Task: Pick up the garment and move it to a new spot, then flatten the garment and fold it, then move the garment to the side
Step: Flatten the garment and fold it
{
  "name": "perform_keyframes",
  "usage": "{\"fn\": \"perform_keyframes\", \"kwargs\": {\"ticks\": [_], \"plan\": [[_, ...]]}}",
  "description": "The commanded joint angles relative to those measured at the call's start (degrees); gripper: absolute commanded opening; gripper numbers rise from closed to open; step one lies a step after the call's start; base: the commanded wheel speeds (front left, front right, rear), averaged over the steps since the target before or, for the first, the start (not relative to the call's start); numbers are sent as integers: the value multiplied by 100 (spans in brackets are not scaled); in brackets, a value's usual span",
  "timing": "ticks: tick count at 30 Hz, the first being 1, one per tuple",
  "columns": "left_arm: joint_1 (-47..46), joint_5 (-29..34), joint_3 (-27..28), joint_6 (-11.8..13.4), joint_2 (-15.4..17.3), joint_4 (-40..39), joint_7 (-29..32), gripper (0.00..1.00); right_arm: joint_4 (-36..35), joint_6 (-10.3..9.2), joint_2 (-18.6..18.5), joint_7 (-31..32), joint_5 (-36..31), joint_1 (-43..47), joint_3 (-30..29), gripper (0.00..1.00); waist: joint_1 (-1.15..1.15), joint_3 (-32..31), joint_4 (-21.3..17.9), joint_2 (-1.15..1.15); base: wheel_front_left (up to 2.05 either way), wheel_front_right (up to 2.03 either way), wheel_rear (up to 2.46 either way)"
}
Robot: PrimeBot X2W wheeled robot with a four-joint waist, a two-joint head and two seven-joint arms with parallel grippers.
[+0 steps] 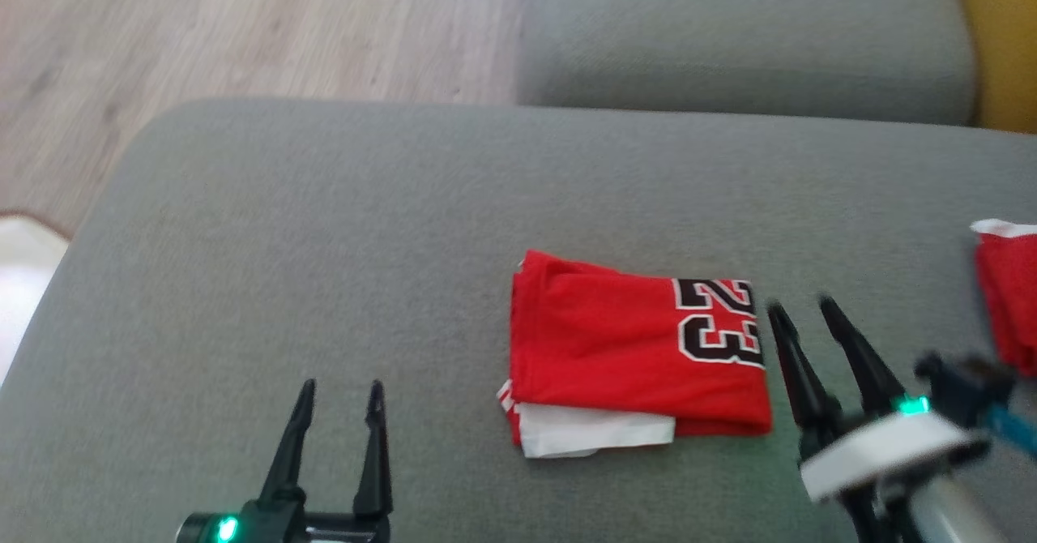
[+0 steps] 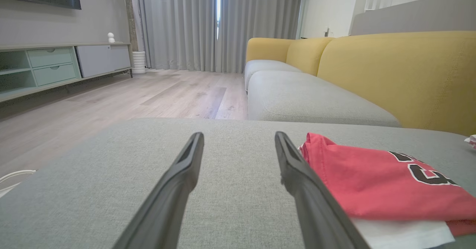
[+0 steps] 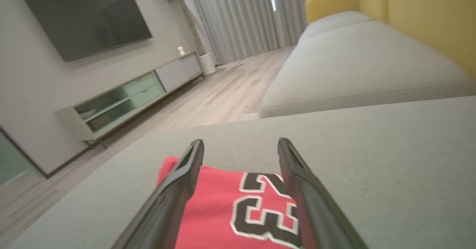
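The right gripper [image 1: 800, 308] has its two dark fingers spread wide with nothing between them. Its tips sit just beside the right end of the garment [image 1: 632, 340], and whether they touch the cloth cannot be told. The left gripper [image 1: 340, 393] is equally wide open and empty, low over bare cushion to the left of the garment and apart from it.

The garment is a red jersey folded into a flat rectangle on the grey seat cushion [image 1: 324, 243], right of centre. Its long axis runs left to right. A black "23" edged in white lies on its side at the right end, and a white layer sticks out from under the near edge towards the left.

The right wrist view looks past the right gripper [image 3: 240, 141] across the numbered end of the garment [image 3: 219, 208], with a wall television [image 3: 81, 15] beyond. The left wrist view has the left gripper [image 2: 238, 134] over the cushion and the garment [image 2: 372, 178] to the right, showing its stacked layers edge-on. Farther off are a yellow backrest [image 2: 398, 74], curtains [image 2: 186, 22] and a low cabinet [image 2: 55, 63]. The head view adds a second red cloth [image 1: 1009, 292] at the right edge and the wooden floor [image 1: 202, 32].
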Motion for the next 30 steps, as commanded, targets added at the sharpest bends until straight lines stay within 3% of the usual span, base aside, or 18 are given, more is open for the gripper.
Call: {"fn": "perform_keyframes", "kwargs": {"ticks": [1,6,14,30], "plan": [[-178,9,227,42,-42,-181,-55,100,-69,37,-81,-220,-160,-60,48,100,1,-176,-167,0,0,0,0],[55,37,372,-117,-35,-88,-55,100,341,37,-13,-587,-1018,345,-114,100,1,-382,-279,0,0,0,0],[469,173,548,-356,-39,-209,-55,100,-310,37,737,-602,-2032,1185,-955,100,1,-566,-377,0,0,0,0],[637,221,708,-484,-49,-273,-55,100,-432,37,1077,-603,-2319,1500,-1230,100,1,-669,-467,0,0,0,0]]}}
